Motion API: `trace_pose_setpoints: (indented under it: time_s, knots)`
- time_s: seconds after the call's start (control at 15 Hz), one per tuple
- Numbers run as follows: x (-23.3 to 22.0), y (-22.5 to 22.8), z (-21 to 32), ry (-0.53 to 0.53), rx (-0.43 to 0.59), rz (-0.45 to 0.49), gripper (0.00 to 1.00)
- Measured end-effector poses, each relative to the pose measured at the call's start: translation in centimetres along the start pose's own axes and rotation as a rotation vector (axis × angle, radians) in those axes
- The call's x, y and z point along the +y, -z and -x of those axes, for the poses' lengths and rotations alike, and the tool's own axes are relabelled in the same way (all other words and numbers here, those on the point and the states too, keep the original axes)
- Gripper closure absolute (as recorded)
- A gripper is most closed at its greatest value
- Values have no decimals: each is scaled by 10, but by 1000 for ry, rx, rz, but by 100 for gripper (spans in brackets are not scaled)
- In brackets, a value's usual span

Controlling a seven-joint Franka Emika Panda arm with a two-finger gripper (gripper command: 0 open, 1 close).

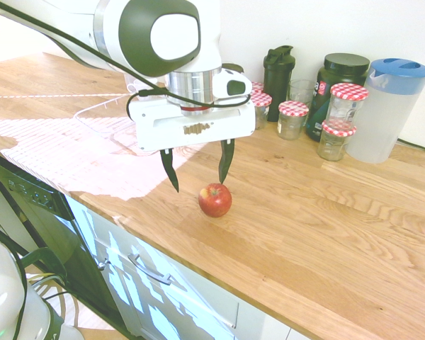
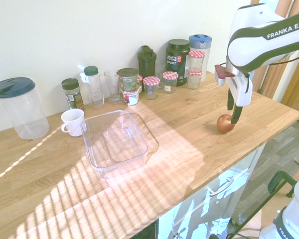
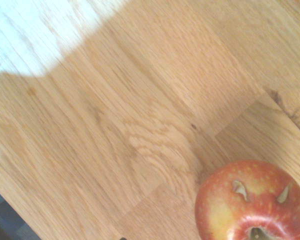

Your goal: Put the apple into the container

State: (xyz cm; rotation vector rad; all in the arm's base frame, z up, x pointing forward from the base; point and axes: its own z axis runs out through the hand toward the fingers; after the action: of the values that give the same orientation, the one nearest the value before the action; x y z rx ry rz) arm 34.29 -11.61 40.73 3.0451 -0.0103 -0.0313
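My fingers (image 1: 198, 172) are spread wide, hanging just above the small round red apple (image 1: 215, 200) on the wooden surface (image 1: 326, 234).

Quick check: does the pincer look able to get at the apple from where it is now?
Probably yes. The pincer hangs open just above the apple, which sits alone on bare countertop. Nothing stands between them; the jars are well back by the wall. It may need a small sideways shift to centre.
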Motion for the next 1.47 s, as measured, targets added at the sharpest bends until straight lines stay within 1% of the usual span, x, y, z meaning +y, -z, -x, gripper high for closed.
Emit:
trace_pose_setpoints:
  time_s: [0.2, 0.53, 0.8, 0.87, 1.47]
  knots:
    - [4, -14, -3, -6, -5, 7, 0]
    - [14, -24, -21, -17, 20, 23, 0]
    - [14, -48, -29, -14, -26, 17, 0]
    - [14, -53, -31, -14, -28, 17, 100]
    - [8, -62, -42, -28, -45, 22, 100]
